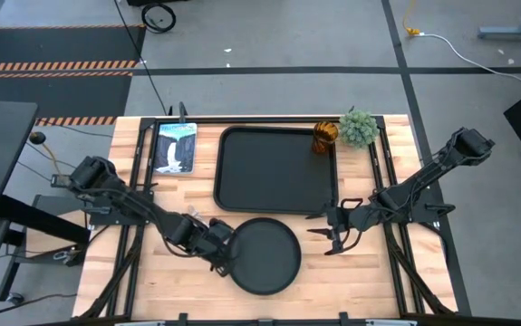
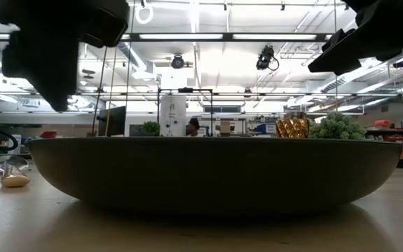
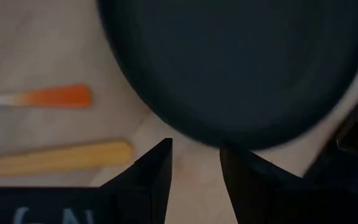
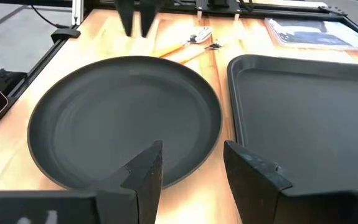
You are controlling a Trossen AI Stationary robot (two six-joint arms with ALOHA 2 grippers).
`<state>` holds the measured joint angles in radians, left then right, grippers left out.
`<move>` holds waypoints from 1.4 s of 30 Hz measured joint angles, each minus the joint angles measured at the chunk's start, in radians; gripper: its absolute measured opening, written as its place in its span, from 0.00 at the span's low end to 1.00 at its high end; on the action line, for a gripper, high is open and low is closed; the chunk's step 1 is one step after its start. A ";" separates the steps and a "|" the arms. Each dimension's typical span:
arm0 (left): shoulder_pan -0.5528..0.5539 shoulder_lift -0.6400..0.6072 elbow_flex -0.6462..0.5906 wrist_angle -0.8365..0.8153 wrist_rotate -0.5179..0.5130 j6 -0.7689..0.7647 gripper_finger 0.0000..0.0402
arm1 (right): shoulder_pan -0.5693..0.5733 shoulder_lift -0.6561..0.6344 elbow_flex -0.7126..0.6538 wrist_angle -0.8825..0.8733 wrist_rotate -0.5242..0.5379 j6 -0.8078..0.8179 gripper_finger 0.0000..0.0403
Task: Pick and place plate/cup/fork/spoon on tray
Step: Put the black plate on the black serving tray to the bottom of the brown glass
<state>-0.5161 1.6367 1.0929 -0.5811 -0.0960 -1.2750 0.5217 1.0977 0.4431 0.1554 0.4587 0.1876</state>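
2 grippers flank the plate (image 1: 263,255) at the desk's front edge, below the tray (image 1: 276,169). Left gripper (image 3: 195,163) and right gripper (image 4: 192,163) both have fingers spread, holding nothing. Pinching the shallow rim could tip or slide the plate.

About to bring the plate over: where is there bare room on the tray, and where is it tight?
The tray floor is bare except the cup in its far right corner, beside the plant. The plate lies on the table just off the tray's near rim. It is crowded there: the left gripper and right gripper flank it.
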 joint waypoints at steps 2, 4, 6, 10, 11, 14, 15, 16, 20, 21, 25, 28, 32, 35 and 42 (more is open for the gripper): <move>0.011 0.000 -0.009 -0.005 -0.019 -0.014 0.36 | 0.000 0.000 0.000 0.011 0.000 -0.005 0.44; 0.026 0.000 -0.024 -0.006 -0.024 -0.024 0.37 | 0.000 0.000 0.000 0.010 0.000 -0.008 0.44; 0.041 0.000 -0.042 -0.007 -0.026 -0.028 0.39 | 0.000 0.000 0.000 0.012 0.000 -0.011 0.44; 0.087 0.001 -0.086 -0.006 -0.022 -0.016 0.40 | 0.000 0.000 0.000 0.016 0.000 -0.016 0.44; 0.102 0.001 -0.092 -0.003 -0.017 0.000 0.40 | 0.000 0.000 0.000 0.017 0.000 -0.017 0.44; 0.138 0.001 -0.108 0.054 0.021 0.053 0.40 | 0.000 0.001 0.000 0.018 0.000 -0.016 0.44; 0.149 0.001 -0.118 0.082 0.039 0.067 0.40 | -0.001 0.001 0.000 0.018 0.000 -0.016 0.44; 0.162 0.001 -0.128 0.109 0.059 0.081 0.40 | 0.000 0.001 0.000 0.018 0.000 -0.016 0.44; 0.199 0.001 -0.152 0.158 0.105 0.114 0.40 | 0.000 0.001 0.000 0.012 -0.006 -0.008 0.44; 0.206 0.001 -0.156 0.153 0.112 0.116 0.40 | 0.000 0.001 0.000 0.011 -0.007 -0.008 0.44; 0.223 0.001 -0.171 0.160 0.116 0.117 0.40 | 0.000 0.001 0.000 0.011 -0.007 -0.007 0.44; 0.223 0.002 -0.171 0.171 0.117 0.130 0.40 | 0.000 0.001 0.000 0.013 -0.007 -0.007 0.44; 0.223 0.022 -0.171 0.175 0.122 0.130 0.36 | 0.000 0.001 0.000 0.017 -0.007 -0.007 0.44; 0.223 0.043 -0.171 0.195 0.127 0.130 0.34 | 0.000 0.001 0.000 0.025 -0.007 -0.007 0.44; 0.228 0.049 -0.171 0.216 0.128 0.134 0.27 | 0.000 0.001 0.000 0.032 -0.007 -0.007 0.44</move>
<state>-0.2886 1.6855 0.9218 -0.3653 0.0319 -1.1412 0.5217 1.0988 0.4431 0.1879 0.4515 0.1808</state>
